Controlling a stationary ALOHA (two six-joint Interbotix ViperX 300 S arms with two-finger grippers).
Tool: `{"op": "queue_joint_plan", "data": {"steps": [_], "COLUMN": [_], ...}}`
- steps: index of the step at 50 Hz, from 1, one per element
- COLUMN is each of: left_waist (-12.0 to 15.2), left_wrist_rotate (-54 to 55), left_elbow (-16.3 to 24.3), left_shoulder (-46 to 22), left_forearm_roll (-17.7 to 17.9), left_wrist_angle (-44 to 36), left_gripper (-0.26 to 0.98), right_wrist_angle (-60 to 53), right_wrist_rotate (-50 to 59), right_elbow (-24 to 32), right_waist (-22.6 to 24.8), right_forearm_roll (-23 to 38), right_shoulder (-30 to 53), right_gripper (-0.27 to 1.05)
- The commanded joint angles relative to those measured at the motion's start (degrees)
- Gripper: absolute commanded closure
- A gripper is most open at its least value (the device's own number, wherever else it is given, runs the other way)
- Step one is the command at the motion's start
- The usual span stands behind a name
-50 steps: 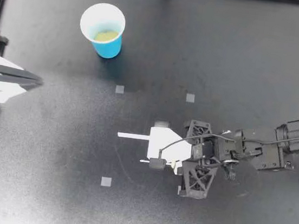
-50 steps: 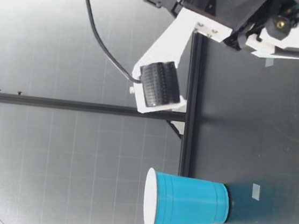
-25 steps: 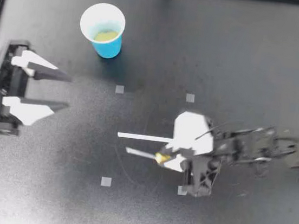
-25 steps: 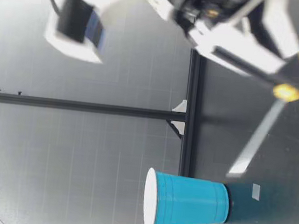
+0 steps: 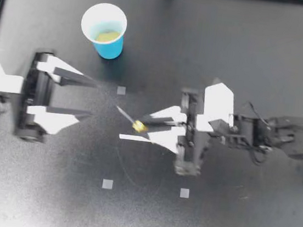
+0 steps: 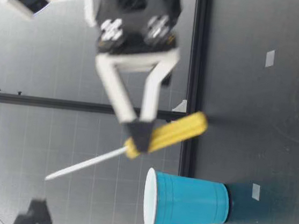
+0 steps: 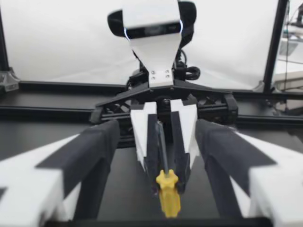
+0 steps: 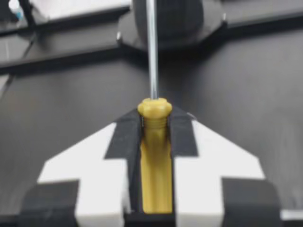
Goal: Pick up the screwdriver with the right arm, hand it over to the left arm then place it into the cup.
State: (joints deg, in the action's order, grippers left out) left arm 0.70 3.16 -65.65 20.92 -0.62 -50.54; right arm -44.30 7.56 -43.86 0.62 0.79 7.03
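**Top view.** The black worktop (image 5: 248,48) fills the frame. My left gripper (image 5: 89,99) stands at the left edge at mid-height, fingers spread wide with nothing between them. My right gripper (image 5: 147,128) extends from the right edge to just left of centre. Its fingers are closed from two sides on the yellow handle of the screwdriver (image 5: 138,125). A blue cup (image 5: 104,27) stands upright in the upper left of the frame, well apart from both grippers. The screwdriver's bare shaft points up and left toward the left gripper, its tip near those fingers but apart from them. Small grey tape squares (image 5: 121,90) mark the worktop.

**Low view.** The screwdriver (image 6: 171,135) hangs clear above the worktop, tilted, with the shaft end raised and the handle end lower. The cup (image 6: 188,203) stands beside it.

**Right wrist view.** The handle sits clamped between the two fingers, the shaft running straight ahead.

**Stage of task, as judged.** Pick-up by the right arm is complete. The handover is not yet made, since the left gripper grips nothing. Transfer and placing into the cup remain.
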Motion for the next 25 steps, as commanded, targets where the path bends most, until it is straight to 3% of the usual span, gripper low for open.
{"op": "queue_joint_plan", "data": {"steps": [1, 19, 25], "left_waist": [0.1, 0.1, 0.1], "left_wrist_rotate": [0.1, 0.2, 0.3], "left_elbow": [2.7, 5.8, 5.9], "left_shoulder": [-1.8, -6.1, -6.2], "left_forearm_roll": [-0.1, -0.7, -2.5], "left_wrist_angle": [-0.7, -1.7, -1.8], "left_gripper": [0.06, 0.07, 0.14], "right_wrist_angle": [-0.9, -1.2, -1.4], "right_wrist_rotate": [-1.1, -3.5, -3.5], "right_elbow": [2.7, 4.7, 4.8], "right_waist": [-0.4, -0.4, -0.4], "right_forearm_roll": [-0.1, -0.1, -0.1], "right_shoulder": [-0.7, -1.8, -1.8], "right_gripper": [0.69, 0.69, 0.69]}}
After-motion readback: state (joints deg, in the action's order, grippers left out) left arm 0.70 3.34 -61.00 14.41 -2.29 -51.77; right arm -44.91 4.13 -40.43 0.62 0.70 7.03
